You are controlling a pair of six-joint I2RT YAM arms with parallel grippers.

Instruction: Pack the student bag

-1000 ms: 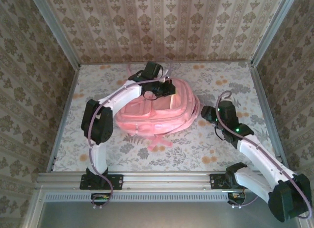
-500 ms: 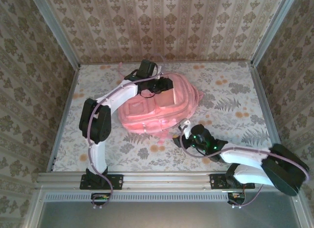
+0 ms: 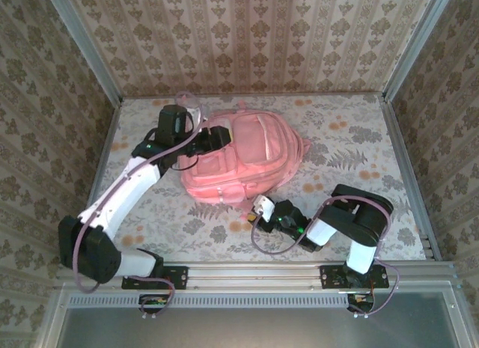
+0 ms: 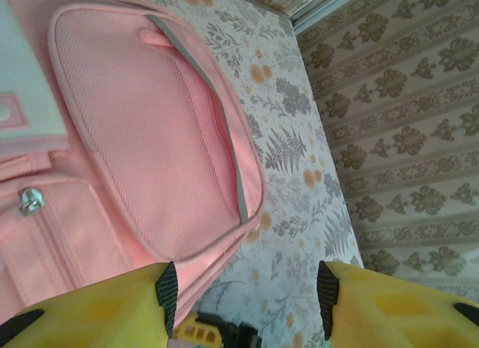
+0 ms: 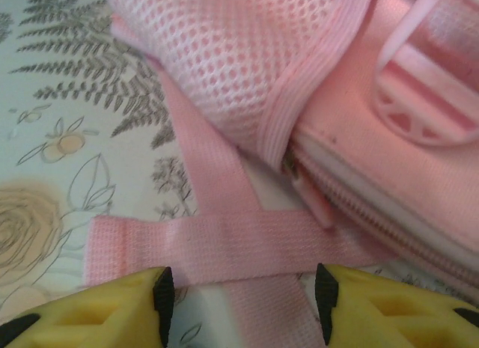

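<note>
So the bag (image 3: pixel 251 157) lies flat on the floral table (image 3: pixel 359 150), a bit left of the middle and toward the back, with its pockets up and its straps (image 5: pixel 224 251) trailing off the near edge. The left gripper (image 3: pixel 215 138) sits at the bag's far-left corner, fingers spread with nothing between them. The right gripper (image 3: pixel 262 209) is down low at the near edge, also spread and empty, right over where two straps cross.

My guess is it's lining up a grab to steady or shift the bag. I'd come down on one strap, not the crossing, and pinch close to where it's sewn on, so the pull moves the bag and not just slack. Meanwhile the left could go for the zipper pull (image 4: pixel 30 200). I can't tell if the main compartment is open.
</note>
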